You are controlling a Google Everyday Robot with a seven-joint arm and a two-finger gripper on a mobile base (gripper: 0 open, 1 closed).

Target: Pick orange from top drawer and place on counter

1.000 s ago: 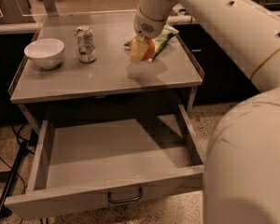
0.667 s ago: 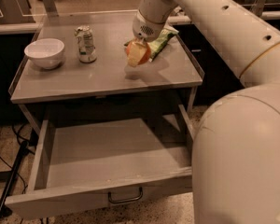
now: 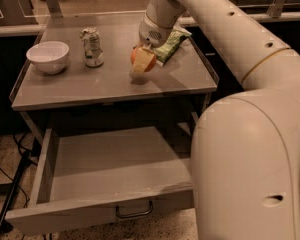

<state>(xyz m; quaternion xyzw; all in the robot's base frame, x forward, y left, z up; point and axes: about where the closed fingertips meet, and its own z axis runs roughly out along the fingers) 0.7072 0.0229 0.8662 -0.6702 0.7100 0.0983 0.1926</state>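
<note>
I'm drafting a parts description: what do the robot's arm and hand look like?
Cream-white arm of fat rounded tubes, small dark holes along it, a tan ring at one joint. The hand, above the counter at the orange, has pale fingers below a perforated wrist.

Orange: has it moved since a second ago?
Yes. The orange, gripped in the pincer, has shifted left toward the can and slightly nearer the front edge of the counter.

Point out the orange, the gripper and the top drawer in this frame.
orange (image 3: 137, 55): camera view, on its bare skin at the left side.
gripper (image 3: 143, 64): camera view, midway between its fingertips, closed on the orange just above the counter (image 3: 90, 86).
top drawer (image 3: 110, 166): camera view, on its bare floor, pulled open.
</note>
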